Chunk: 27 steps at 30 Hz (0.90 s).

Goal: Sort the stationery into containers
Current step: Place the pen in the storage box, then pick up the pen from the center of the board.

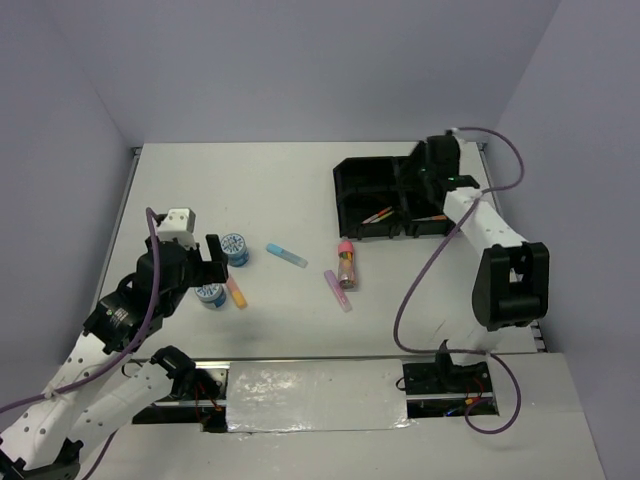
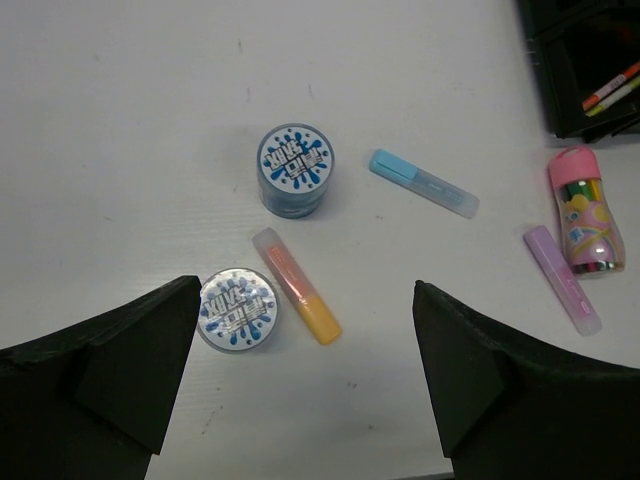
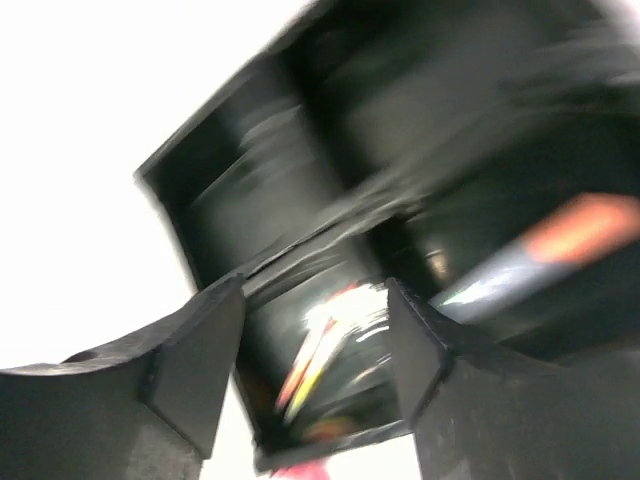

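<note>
My left gripper (image 1: pixel 205 272) is open and empty, hovering above the near blue jar (image 2: pixel 237 307). The second blue jar (image 2: pixel 295 170) stands farther out. An orange marker (image 2: pixel 297 285) lies between them. A blue marker (image 2: pixel 423 182), a purple marker (image 2: pixel 563 278) and a pink-capped bottle of coloured pencils lie to the right. The black tray (image 1: pixel 352 185) sits at the far right. My right gripper (image 1: pixel 430 175) is open and empty above it. The blurred right wrist view shows thin orange and yellow pens (image 3: pixel 320 360) in one compartment and an orange-tipped marker (image 3: pixel 570 230) in another.
The loose items lie in a band across the table's middle, left of the tray (image 2: pixel 560 110). A purple cable (image 1: pixel 415 290) hangs from the right arm down to its base. White walls close in the table on three sides.
</note>
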Each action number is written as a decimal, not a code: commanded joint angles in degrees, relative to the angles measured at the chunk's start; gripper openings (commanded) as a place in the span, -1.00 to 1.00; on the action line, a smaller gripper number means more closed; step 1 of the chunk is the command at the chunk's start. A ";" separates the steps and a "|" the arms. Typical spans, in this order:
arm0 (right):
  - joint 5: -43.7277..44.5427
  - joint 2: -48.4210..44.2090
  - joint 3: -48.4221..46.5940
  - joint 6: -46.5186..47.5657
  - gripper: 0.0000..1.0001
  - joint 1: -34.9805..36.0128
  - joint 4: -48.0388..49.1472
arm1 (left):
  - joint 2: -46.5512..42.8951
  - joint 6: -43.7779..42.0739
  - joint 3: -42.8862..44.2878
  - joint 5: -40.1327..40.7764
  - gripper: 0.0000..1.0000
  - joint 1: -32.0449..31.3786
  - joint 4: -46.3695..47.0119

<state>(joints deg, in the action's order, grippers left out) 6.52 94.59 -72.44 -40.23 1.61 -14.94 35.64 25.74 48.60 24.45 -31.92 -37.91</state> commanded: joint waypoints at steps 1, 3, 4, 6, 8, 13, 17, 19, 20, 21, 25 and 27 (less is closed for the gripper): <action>-8.26 -7.57 -2.70 15.85 0.41 10.59 8.60 | -0.48 2.02 0.79 4.63 0.99 1.25 0.47; -11.97 -8.01 -4.79 23.48 0.79 17.88 6.44 | -0.22 3.61 1.49 9.27 0.99 2.47 -1.71; -11.54 -7.58 -5.94 25.27 0.79 20.34 4.41 | -0.13 5.01 1.76 10.43 0.99 2.91 -2.42; -6.72 -6.79 -7.36 28.53 0.76 27.46 -1.22 | -0.30 5.55 1.94 11.67 0.99 4.41 -3.22; -5.29 -7.13 -5.79 30.54 0.70 33.25 -2.02 | -1.44 4.85 1.50 10.63 0.99 5.46 -2.35; -1.00 -3.11 -5.34 29.25 0.53 41.36 -10.54 | -2.85 3.71 0.88 8.07 0.99 6.61 -0.76; 1.12 -2.48 -0.08 25.73 0.50 44.79 -11.16 | -2.94 3.53 0.80 7.63 0.99 7.14 -0.67; 3.22 -1.69 0.64 25.20 0.50 46.37 -12.13 | -2.94 3.44 0.80 7.55 0.99 7.31 -0.59; 3.75 -0.64 0.81 24.94 0.50 46.82 -13.09 | -2.94 3.36 0.80 7.20 0.99 7.49 -0.50; 4.37 -0.11 0.81 24.76 0.50 47.26 -13.53 | -2.86 3.18 0.71 6.93 0.99 7.58 -0.32; 6.75 2.09 1.34 23.97 0.51 48.40 -14.94 | -2.42 3.00 0.80 6.32 0.99 8.01 -0.23; 6.13 2.71 2.57 23.71 0.51 48.32 -14.07 | -2.50 2.92 0.80 6.14 0.99 8.02 -0.23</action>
<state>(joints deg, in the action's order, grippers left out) 10.48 97.06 -70.74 -15.55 49.67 -28.64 32.95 28.84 48.62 31.24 -24.38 -40.25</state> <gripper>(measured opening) 0.753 0.993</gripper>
